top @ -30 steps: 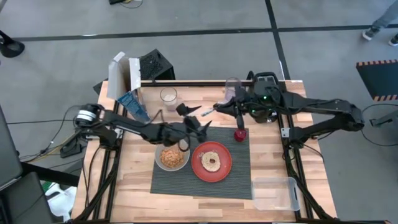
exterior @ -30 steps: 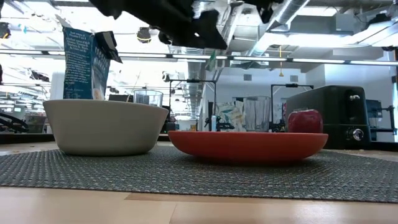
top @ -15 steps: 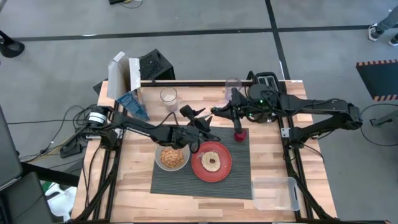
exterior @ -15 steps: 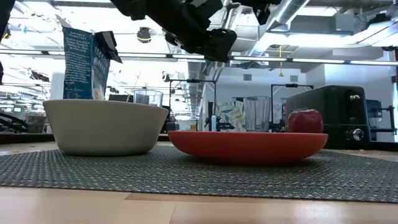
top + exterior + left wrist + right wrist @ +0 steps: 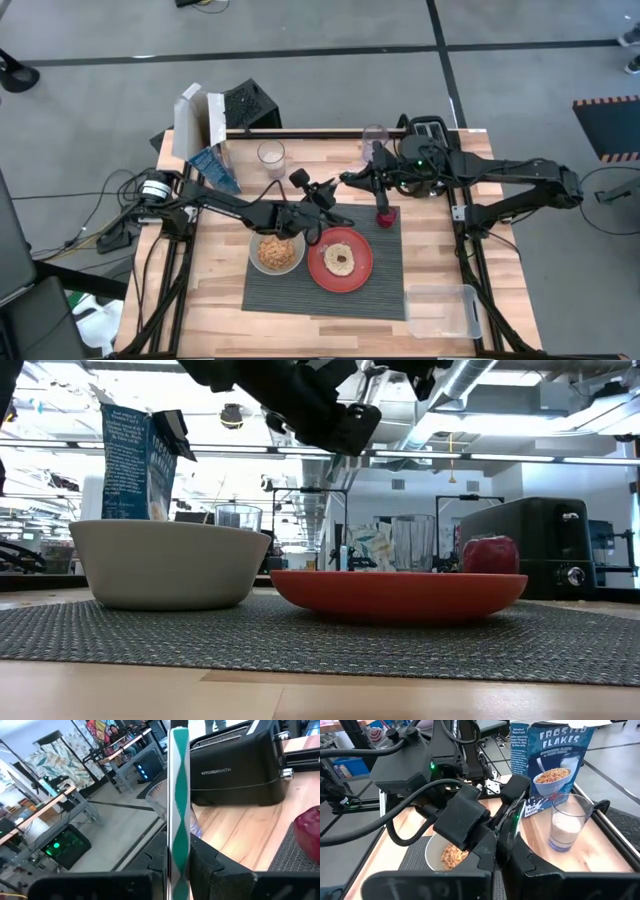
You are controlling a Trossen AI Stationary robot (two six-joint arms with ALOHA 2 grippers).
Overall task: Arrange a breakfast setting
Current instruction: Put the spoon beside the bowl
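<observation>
A dark ribbed placemat (image 5: 300,295) carries a pale bowl (image 5: 276,252) of cereal, a red-orange plate (image 5: 340,260) with a ring-shaped bread, and a small red round item (image 5: 386,215) at its far right corner. A spoon (image 5: 338,184) with a green-and-white striped handle (image 5: 178,795) is in the air above the bowl and plate. My left gripper (image 5: 326,193) and my right gripper (image 5: 350,180) meet at it, and both are shut on it. The spoon's bowl end is hidden. My left gripper has the striped handle (image 5: 178,835) pinched between its two fingers (image 5: 202,865), which lie close on either side of it. It comes from the table's left, nearly level. The spoon is clear of the table. My right gripper pinches the spoon's thin edge (image 5: 512,822) between its two fingers (image 5: 487,852), coming level from the table's right. The handle runs on from there between the left gripper's fingers. The gripper hides which end it has.
A black toaster (image 5: 240,770) stands at the far right behind my right arm. A glass of milk (image 5: 270,155), a cereal box (image 5: 213,165) and an empty glass (image 5: 374,138) stand along the far edge. A clear container (image 5: 440,310) sits at the near right corner.
My left gripper has closed on the spoon in my right gripper, and now has its fingers around the handle. In the last half second it has hardly moved.
</observation>
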